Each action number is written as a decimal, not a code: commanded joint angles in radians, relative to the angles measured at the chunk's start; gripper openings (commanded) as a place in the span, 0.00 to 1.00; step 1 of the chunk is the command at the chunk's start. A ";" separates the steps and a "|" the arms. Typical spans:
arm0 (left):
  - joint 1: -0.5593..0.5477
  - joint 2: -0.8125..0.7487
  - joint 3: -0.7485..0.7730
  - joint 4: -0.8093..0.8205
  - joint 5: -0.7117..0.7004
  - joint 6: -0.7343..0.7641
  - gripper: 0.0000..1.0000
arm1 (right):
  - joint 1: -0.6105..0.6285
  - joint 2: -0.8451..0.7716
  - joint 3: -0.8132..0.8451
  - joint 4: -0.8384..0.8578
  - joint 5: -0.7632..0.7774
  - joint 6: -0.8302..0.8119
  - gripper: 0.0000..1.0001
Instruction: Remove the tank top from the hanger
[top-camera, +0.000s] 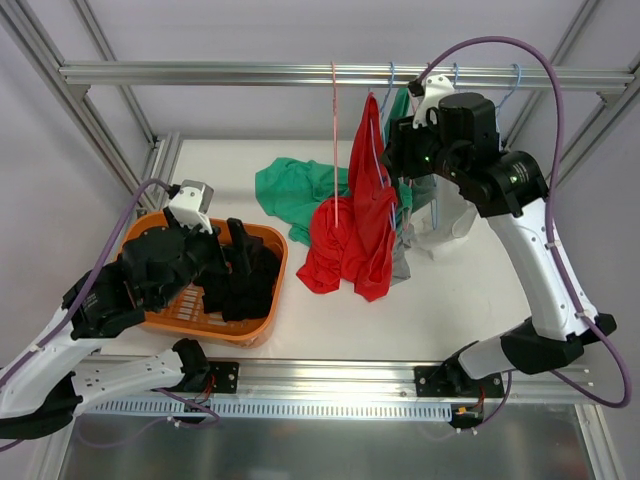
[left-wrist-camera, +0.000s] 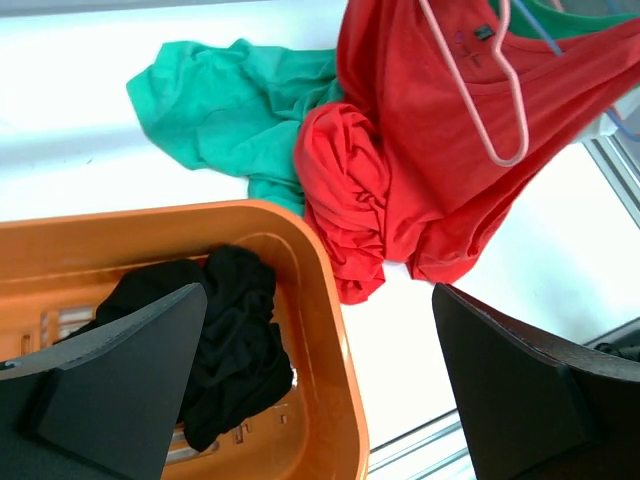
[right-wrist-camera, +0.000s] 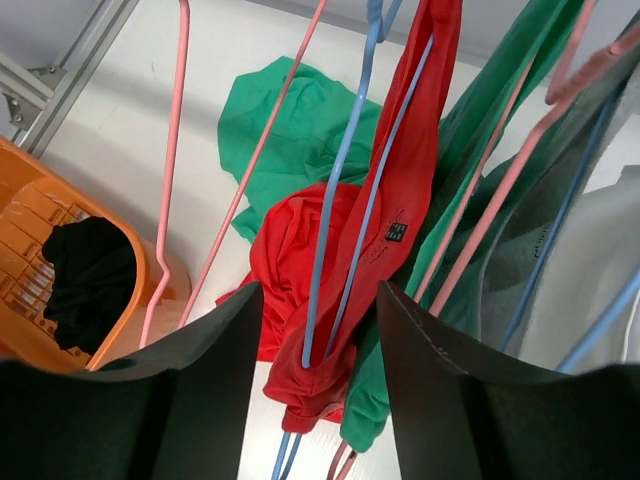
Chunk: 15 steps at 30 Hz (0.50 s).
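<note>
Red fabric tank top on thin blue wire hanger hangs vert., straddled by right gripper, part-spread, no pinch seen. Left gripper wide-spread, well apart.

Red tank top on a blue hanger; green shirt; orange basket; black cloth.

Tank top soft matt cloth; basket glossy plastic.

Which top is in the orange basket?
The black top, bunched up inside the basket. The green top and the red top are both outside it.
</note>
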 joint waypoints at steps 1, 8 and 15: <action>0.011 0.018 0.042 0.000 0.091 0.055 0.99 | -0.002 0.026 0.055 -0.003 -0.027 -0.019 0.51; 0.011 0.064 0.068 0.003 0.169 0.071 0.99 | 0.001 0.075 0.044 0.037 0.033 -0.002 0.29; 0.011 0.062 0.060 0.003 0.171 0.068 0.98 | -0.001 0.070 -0.018 0.111 0.049 0.047 0.17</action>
